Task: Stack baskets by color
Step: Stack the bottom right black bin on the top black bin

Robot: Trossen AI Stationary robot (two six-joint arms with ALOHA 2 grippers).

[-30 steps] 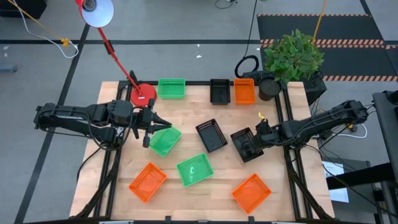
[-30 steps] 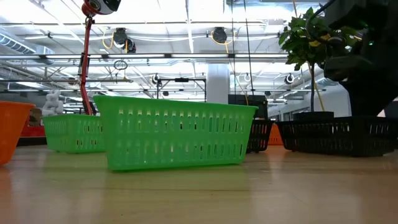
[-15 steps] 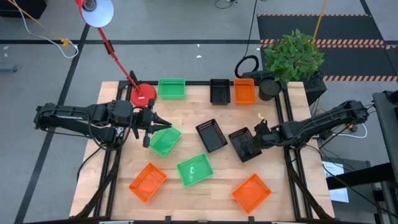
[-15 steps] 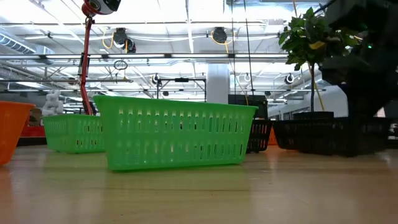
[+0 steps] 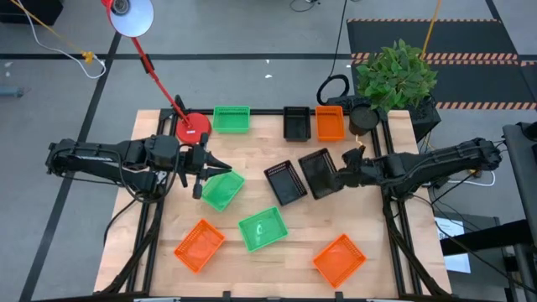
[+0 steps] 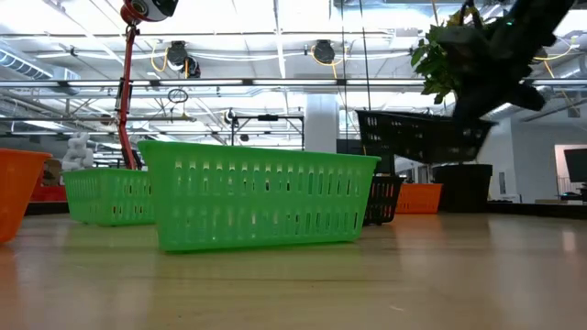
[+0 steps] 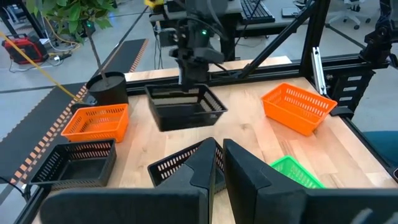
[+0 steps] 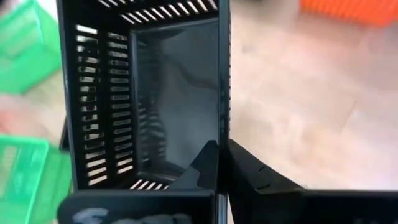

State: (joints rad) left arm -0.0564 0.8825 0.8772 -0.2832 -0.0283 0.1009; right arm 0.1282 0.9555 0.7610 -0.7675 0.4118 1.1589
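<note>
From above, the right gripper (image 5: 342, 174) is clamped on the rim of a black perforated plastic basket (image 5: 317, 172), held over the middle right of the wooden table (image 5: 252, 143), just right of a second black mesh basket (image 5: 285, 182) lying on the wood. The left gripper (image 5: 204, 168) sits at the table's left with its fingers close together, over the edge of a green mesh plastic basket (image 5: 221, 190). Along the far edge stand a green basket (image 5: 232, 119), a black basket (image 5: 296, 122) and an orange basket (image 5: 330, 122). Nearer lie another green basket (image 5: 263, 228) and two orange ones, left (image 5: 200, 245) and right (image 5: 340, 259).

At table height, the held black basket (image 6: 420, 137) hangs clear above the tabletop, slightly tilted, right of a green basket (image 6: 259, 192) standing in front.

The left wrist camera shows the black basket (image 7: 185, 107) lifted under the right arm, with an orange basket (image 7: 299, 107) beside it.

The right wrist camera shows the fingers (image 8: 239, 174) pinching one wall of the black basket (image 8: 146, 93).
</note>
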